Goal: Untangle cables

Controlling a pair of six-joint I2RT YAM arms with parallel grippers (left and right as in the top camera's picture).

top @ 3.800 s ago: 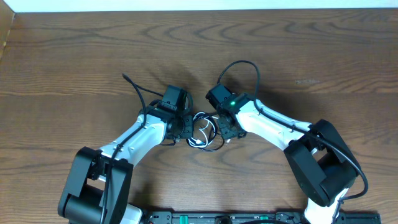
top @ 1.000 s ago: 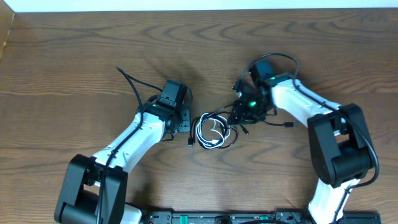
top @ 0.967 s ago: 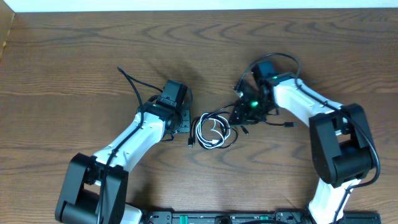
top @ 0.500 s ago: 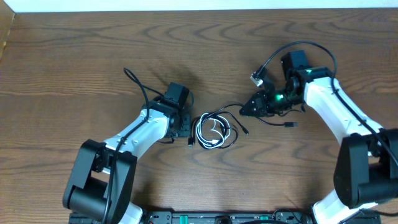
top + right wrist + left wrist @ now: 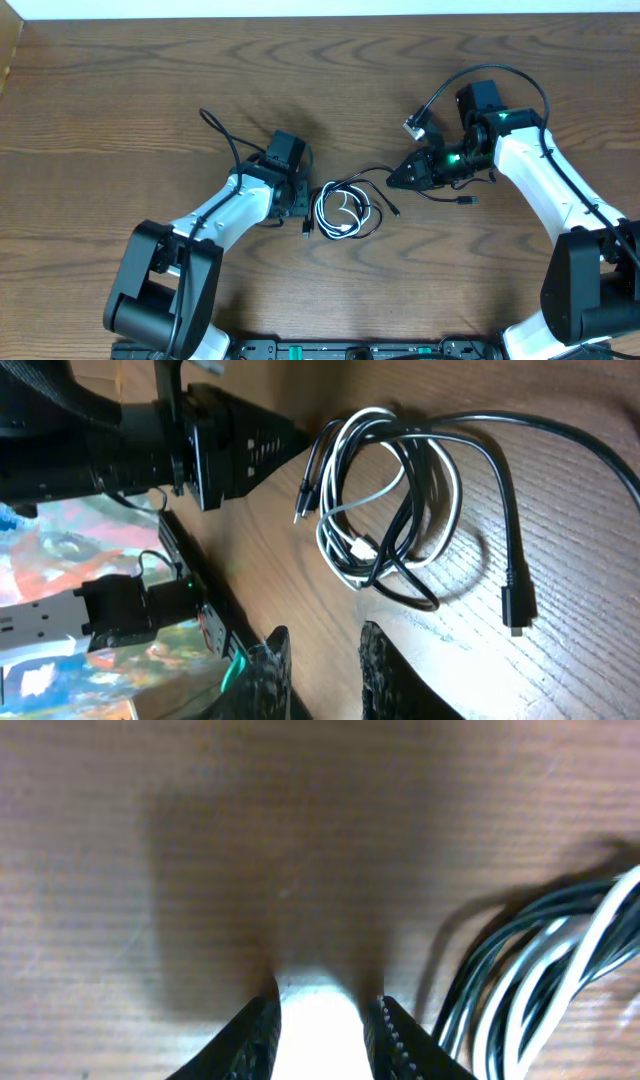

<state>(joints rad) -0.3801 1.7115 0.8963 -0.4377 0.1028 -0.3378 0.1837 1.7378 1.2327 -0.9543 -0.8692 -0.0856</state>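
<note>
The cables lie as one small coil on the table's middle, a white cord looped with a black cord. One black plug end trails to the right. My left gripper rests just left of the coil, open, with only bare table between its fingers. In the left wrist view the cords pass to the right of the gripper. My right gripper hovers up and right of the coil, open and empty. The right wrist view shows the coil and plug ahead of that gripper.
A thin black lead with a small plug lies under the right arm. The left arm's black gripper body sits just left of the coil in the right wrist view. Wood table extends all around; a pale edge runs along the far side.
The right gripper has drawn back to the right, away from the coil, holding nothing. The coil and the left gripper have stayed almost where they were.
</note>
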